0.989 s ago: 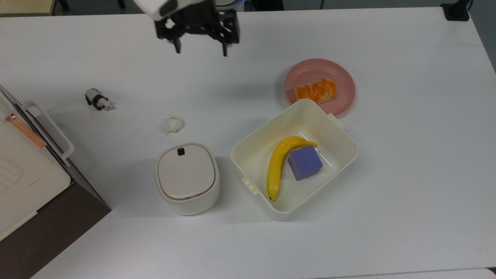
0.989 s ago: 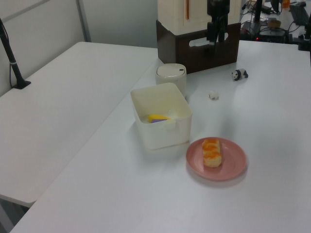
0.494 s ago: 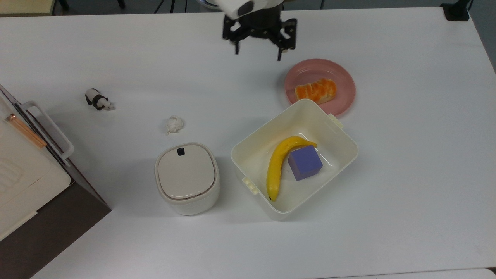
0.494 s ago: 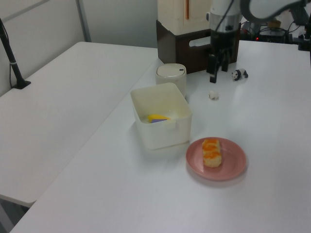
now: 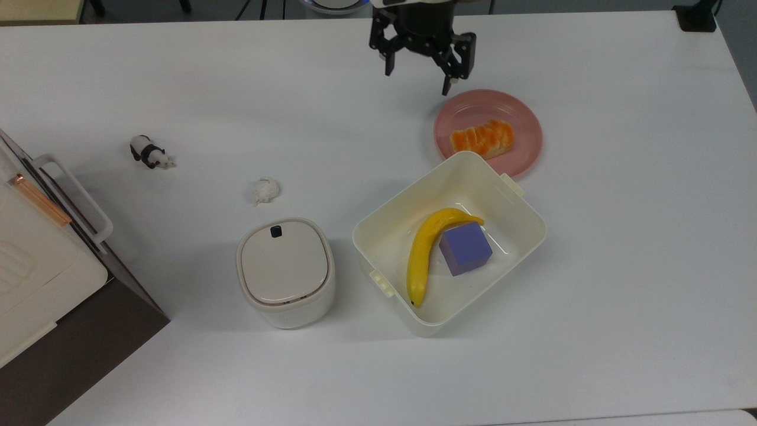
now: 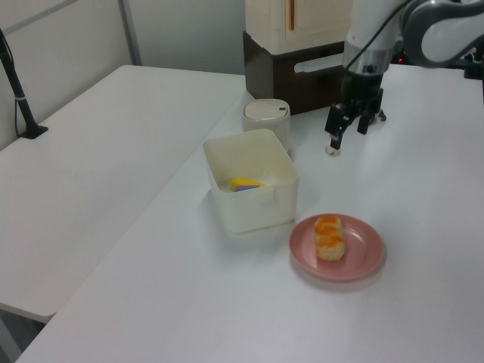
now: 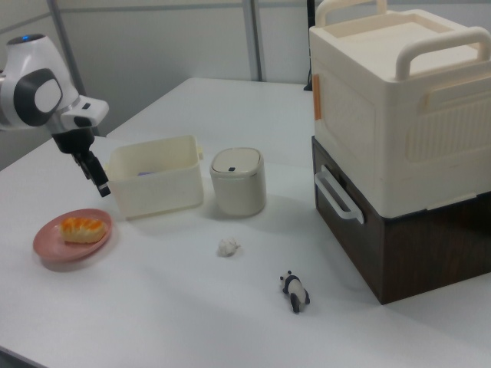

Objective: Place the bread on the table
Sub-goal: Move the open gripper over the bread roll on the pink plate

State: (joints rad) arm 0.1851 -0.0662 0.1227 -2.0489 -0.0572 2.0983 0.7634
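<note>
The bread [image 5: 481, 138], a short loaf with a glossy orange ridged top, lies on a round pink plate [image 5: 527, 117] on the white table [image 5: 621, 266]. It also shows in the left view as the bread [image 6: 329, 237] and in the right view as the bread [image 7: 81, 227]. My gripper [image 5: 417, 81] hangs open and empty above the table, just off the plate's rim toward the top view's upper left. In the left view the gripper [image 6: 346, 134] is well behind the plate [image 6: 363, 261]. In the right view the gripper [image 7: 100, 184] hovers above the plate [image 7: 54, 249].
A cream bin [image 5: 362, 236] holding a banana [image 5: 423, 251] and a purple cube [image 5: 465, 248] touches the plate's near rim. A lidded canister [image 5: 285, 272], a white lump [image 5: 265, 190] and a toy panda [image 5: 150, 152] lie to the top view's left. A stacked cabinet [image 5: 35, 254] fills that corner.
The gripper has swept to the top view's right, from above the middle of the far table edge to beside the pink plate, staying open. Nothing else moved.
</note>
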